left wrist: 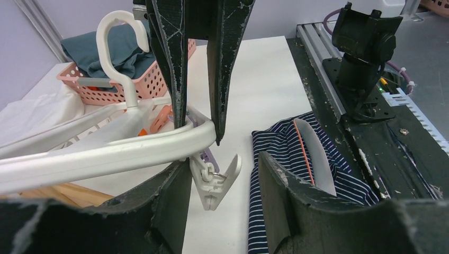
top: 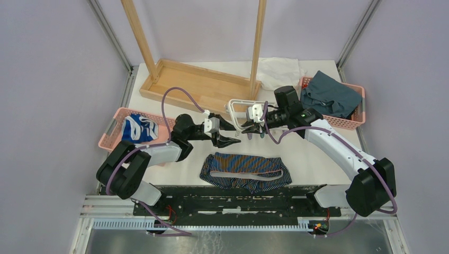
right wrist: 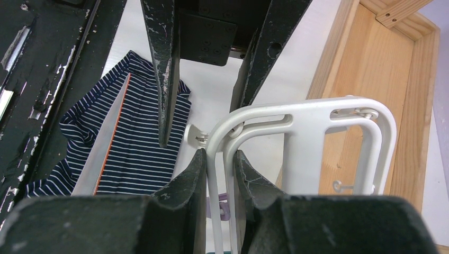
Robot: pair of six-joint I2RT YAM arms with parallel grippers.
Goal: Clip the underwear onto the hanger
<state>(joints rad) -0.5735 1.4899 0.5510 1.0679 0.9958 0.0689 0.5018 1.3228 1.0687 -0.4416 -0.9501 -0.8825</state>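
1. While the underwear (top: pixel 246 170) lay flat on the table (top: pixel 302 164) just ahead of the arm bases, roughly midway between them, nothing touched it.
2. Its long axis ran left to right across the table. The pale waistband with orange trim followed the same line. Could not tell which edge held the leg openings.
3. The hanger (left wrist: pixel 106 153) was held off the table just beyond the garment, on the side away from the bases. No cloth was on any clip.
4. Right gripper (right wrist: pixel 219 156) was clenched on the hanger's corner rail, carrying the frame.
5. Left gripper (left wrist: pixel 222 164) was spread, grasping nothing. A white clip (left wrist: pixel 214 182) dangled from the hanger's corner between its fingers, close by one, not pinched.
6. Key relation: the garment sat below the clip and nearer the bases, its length crosswise to both arms' reach. The left gripper was the nearer and the only free one, so I judged it likelier to bring waistband and clip together.
7. Risk, by judgement: the clip hangs loose and may swing, and thin cloth lying flat may resist a clean pinch.
8. Outward: a wooden rack (top: pixel 196 87) stood behind the hanger. A pink basket (top: pixel 108 135) on the left held a blue-and-white garment (top: pixel 138 128), and another basket (top: pixel 347 123) on the right held a teal cloth (top: pixel 328 95).
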